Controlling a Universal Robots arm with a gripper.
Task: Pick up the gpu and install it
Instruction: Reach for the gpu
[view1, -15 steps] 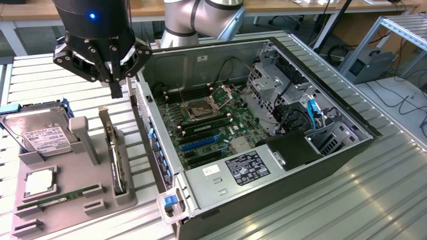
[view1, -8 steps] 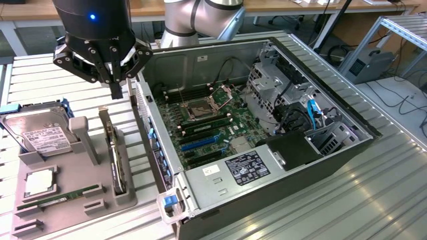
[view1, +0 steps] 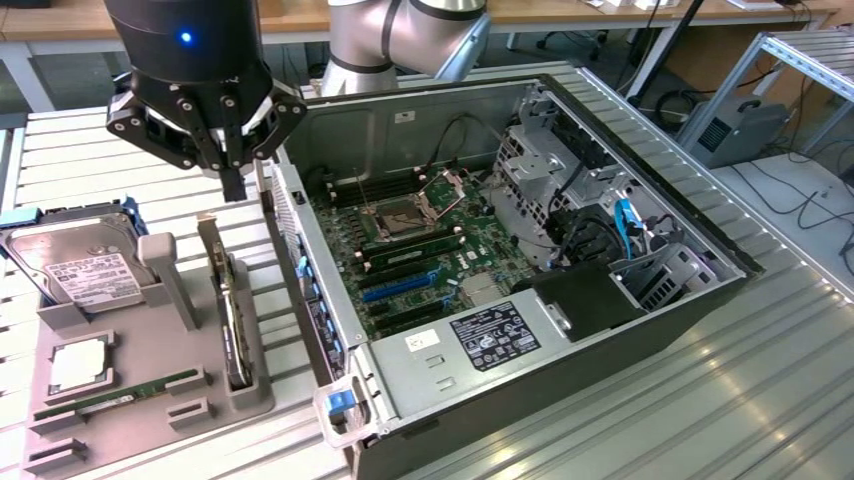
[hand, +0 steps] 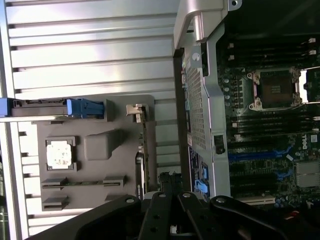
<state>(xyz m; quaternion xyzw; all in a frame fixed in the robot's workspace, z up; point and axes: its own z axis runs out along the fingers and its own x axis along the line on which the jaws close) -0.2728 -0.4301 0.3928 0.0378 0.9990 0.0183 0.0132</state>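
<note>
You have not picked up the gpu (view1: 236, 330) yet. It stands on its thin edge in a slot of the gray tray (view1: 127, 435), just beside the open computer case (view1: 400, 120). Its shiny metal strip is at the end nearest your gripper (view1: 235, 188). The gripper hangs above that end, apart from the card. Its two black fingers are pressed together with nothing between them. So the lifting and the putting in are both left to do. The card is flat, black and hard. The tray looks like smooth plastic. Inside the case, the green board (view1: 414, 250) has long blue and black slots.
</note>
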